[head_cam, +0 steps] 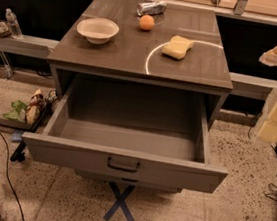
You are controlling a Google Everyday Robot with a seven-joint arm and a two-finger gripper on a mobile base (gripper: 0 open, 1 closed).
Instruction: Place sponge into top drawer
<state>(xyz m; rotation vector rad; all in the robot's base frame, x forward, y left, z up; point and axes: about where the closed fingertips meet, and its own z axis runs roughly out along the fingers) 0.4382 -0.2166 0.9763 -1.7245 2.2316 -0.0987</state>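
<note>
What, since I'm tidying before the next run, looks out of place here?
A silver can lies on its side at the back of the cabinet top, and rubbish litters the floor left of the open drawer. The claw hangs at the right edge, away from the sponge.

No writing, brand or number is readable from here; the silver can (pixel 151 7) on the cabinet top (pixel 135 51) shows no legible label. There is a blue tape cross (pixel 120 203) on the floor (pixel 227 204) below the top drawer (pixel 122 163). The gripper (pixel 271 130) hangs at the right edge, beside the cabinet.
</note>
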